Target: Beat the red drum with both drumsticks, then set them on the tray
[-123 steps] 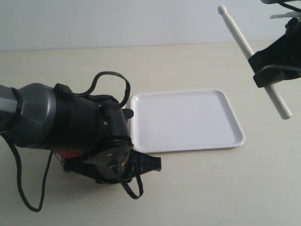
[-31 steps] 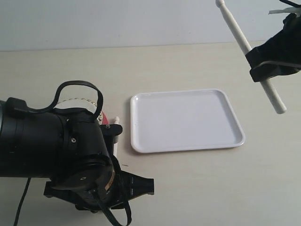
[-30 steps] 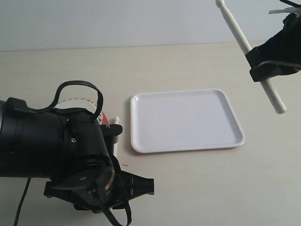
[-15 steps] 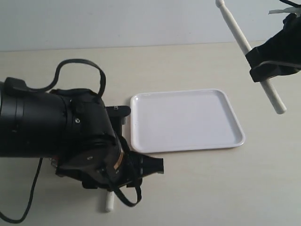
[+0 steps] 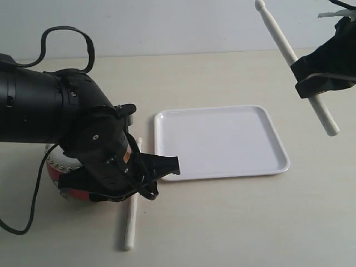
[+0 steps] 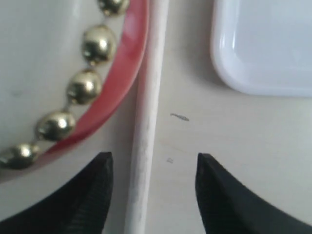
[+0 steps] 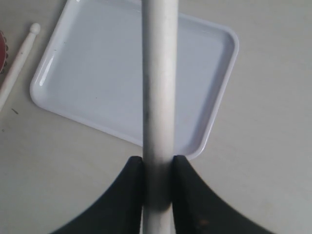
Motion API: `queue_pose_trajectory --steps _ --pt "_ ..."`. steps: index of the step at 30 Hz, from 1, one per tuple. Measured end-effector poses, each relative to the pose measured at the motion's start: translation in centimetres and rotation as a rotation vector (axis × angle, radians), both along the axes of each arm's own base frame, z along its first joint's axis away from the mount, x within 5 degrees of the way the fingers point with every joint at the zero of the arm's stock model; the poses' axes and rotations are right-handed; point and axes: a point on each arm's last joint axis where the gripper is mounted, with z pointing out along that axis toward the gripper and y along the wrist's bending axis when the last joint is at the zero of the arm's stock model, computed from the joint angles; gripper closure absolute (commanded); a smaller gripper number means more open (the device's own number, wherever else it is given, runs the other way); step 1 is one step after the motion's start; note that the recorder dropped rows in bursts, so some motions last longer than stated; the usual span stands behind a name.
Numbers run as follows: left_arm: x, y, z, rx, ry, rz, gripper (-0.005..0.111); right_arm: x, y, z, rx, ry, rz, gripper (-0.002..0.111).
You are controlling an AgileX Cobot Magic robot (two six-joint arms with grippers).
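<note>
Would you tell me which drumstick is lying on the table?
The drumstick beside the red drum, between it and the tray; the other drumstick is clamped aloft in the right gripper.

Red drum [image 5: 54, 174] (mostly) behind left arm [image 5: 50, 105]

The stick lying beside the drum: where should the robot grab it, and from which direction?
On its bare shaft, toward the end clear of the drum, coming straight down from above. The stick lies flat in the narrow gap between drum and tray, so a sideways approach looks blocked. The left gripper hangs over it, open jaws straddling it crosswise.
</note>
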Motion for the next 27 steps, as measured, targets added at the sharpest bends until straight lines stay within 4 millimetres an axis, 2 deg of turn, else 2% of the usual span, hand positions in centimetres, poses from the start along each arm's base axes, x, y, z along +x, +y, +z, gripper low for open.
queue_pose_trajectory --steps 11,27 --pt "-0.9 0.8 -1.1 0.019 0.047 -0.005 0.056 0.0 0.0 0.0 0.000 0.000 0.000 0.108" --pt "-0.8 0.6 -2.3 0.031 0.057 -0.044 0.056 0.0 0.0 0.0 0.000 0.000 0.000 0.108"
